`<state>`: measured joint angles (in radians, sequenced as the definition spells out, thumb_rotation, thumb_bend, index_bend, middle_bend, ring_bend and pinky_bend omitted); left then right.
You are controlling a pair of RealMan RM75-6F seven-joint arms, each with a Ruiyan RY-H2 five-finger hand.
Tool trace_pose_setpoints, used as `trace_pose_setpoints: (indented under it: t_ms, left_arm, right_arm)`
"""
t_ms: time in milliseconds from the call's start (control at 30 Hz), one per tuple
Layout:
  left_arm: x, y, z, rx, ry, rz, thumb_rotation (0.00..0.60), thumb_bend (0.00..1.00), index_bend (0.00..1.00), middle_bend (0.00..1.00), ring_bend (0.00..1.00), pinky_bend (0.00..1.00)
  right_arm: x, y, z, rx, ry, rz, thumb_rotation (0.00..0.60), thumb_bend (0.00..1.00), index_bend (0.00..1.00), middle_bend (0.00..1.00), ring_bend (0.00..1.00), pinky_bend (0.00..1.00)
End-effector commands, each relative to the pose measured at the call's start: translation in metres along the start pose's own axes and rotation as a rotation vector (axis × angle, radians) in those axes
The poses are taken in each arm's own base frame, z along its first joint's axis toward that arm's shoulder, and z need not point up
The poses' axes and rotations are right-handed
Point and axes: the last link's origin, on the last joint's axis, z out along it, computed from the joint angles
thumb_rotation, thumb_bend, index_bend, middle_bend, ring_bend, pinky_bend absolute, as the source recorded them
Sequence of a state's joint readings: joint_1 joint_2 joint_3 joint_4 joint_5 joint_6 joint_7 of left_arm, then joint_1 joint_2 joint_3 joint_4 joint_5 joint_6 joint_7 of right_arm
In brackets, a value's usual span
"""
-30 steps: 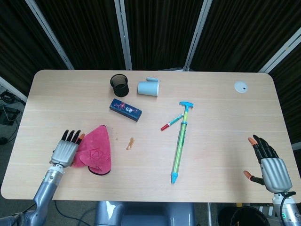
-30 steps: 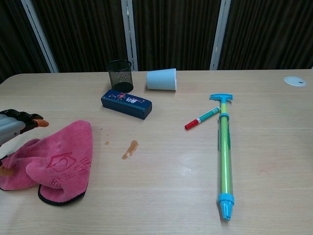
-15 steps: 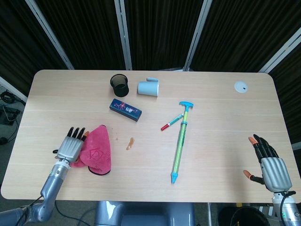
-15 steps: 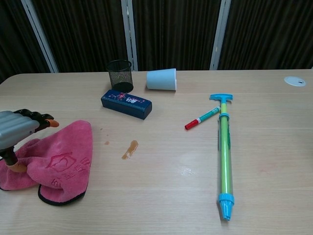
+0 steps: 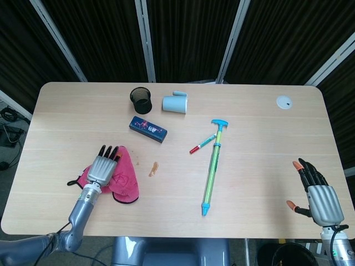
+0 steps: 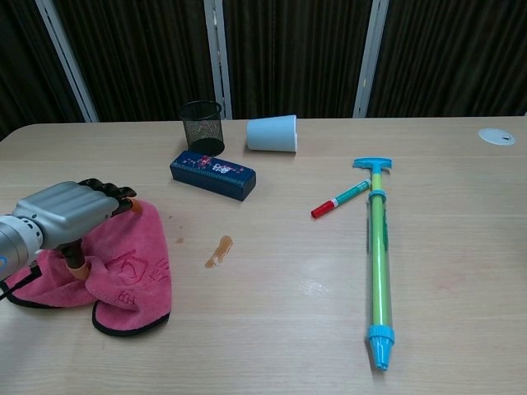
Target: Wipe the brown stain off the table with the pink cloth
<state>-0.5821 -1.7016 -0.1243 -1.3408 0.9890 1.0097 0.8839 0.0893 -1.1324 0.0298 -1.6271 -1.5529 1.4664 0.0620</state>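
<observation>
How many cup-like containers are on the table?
2, both near the far edge: a black mesh pot standing upright, and just right of it a pale blue cup lying on its side. Nothing seems to hide another.

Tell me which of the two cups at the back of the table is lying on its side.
The pale blue cup lies tipped on its side; the black mesh cup left of it stands upright.

Left hand (image 6: 70,212) covers part of pink cloth (image 6: 123,271); grip unclear.
</observation>
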Motion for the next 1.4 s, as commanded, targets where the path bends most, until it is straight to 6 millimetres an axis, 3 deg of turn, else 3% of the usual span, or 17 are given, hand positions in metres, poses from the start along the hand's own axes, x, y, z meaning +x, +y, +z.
trace_pose_setpoints:
  t_ms: [33, 133, 233, 433, 767, 1033, 1267, 1400]
  left_arm:
    - [-0.002, 0.003, 0.003, 0.009, -0.009, -0.002, 0.600, 0.02, 0.17, 0.01, 0.00, 0.04]
    - [-0.001, 0.007, 0.005, 0.010, -0.005, -0.012, 0.600, 0.07, 0.37, 0.16, 0.12, 0.18]
    - [0.004, 0.011, 0.005, -0.005, 0.031, -0.014, 0.600, 0.11, 0.49, 0.34, 0.27, 0.29]
    - [0.010, 0.014, 0.008, -0.030, 0.091, -0.032, 0.600, 0.23, 0.68, 0.54, 0.44, 0.40]
    - [0.052, 0.041, 0.034, -0.085, 0.225, -0.093, 0.600, 0.27, 0.72, 0.58, 0.47, 0.42]
    - [0.082, 0.083, 0.055, -0.147, 0.276, -0.085, 0.600, 0.24, 0.73, 0.58, 0.47, 0.42]
    - [0.094, 0.117, 0.065, -0.192, 0.292, -0.093, 0.600, 0.24, 0.74, 0.58, 0.47, 0.42]
    - [0.088, 0.138, 0.070, -0.224, 0.275, -0.062, 0.600, 0.24, 0.75, 0.58, 0.47, 0.42]
  right_arm:
    - [0.000, -0.001, 0.000, 0.001, -0.003, 0.003, 0.600, 0.09, 0.00, 0.00, 0.00, 0.17]
    - [0.000, 0.000, 0.001, 0.000, -0.001, 0.005, 0.600, 0.09, 0.00, 0.00, 0.00, 0.17]
    - [0.000, 0.000, 0.001, -0.001, -0.001, 0.007, 0.600, 0.09, 0.00, 0.00, 0.00, 0.17]
    - [0.001, 0.000, 0.001, -0.001, 0.002, 0.007, 0.600, 0.09, 0.00, 0.00, 0.00, 0.17]
    - [0.001, 0.001, 0.003, -0.008, 0.002, 0.014, 0.600, 0.09, 0.00, 0.00, 0.00, 0.17]
    - [0.000, 0.003, 0.002, -0.013, -0.007, 0.025, 0.600, 0.09, 0.00, 0.00, 0.00, 0.17]
    - [0.000, 0.003, 0.002, -0.016, -0.013, 0.034, 0.600, 0.09, 0.00, 0.00, 0.00, 0.17]
    - [0.000, 0.003, 0.001, -0.016, -0.017, 0.036, 0.600, 0.09, 0.00, 0.00, 0.00, 0.17]
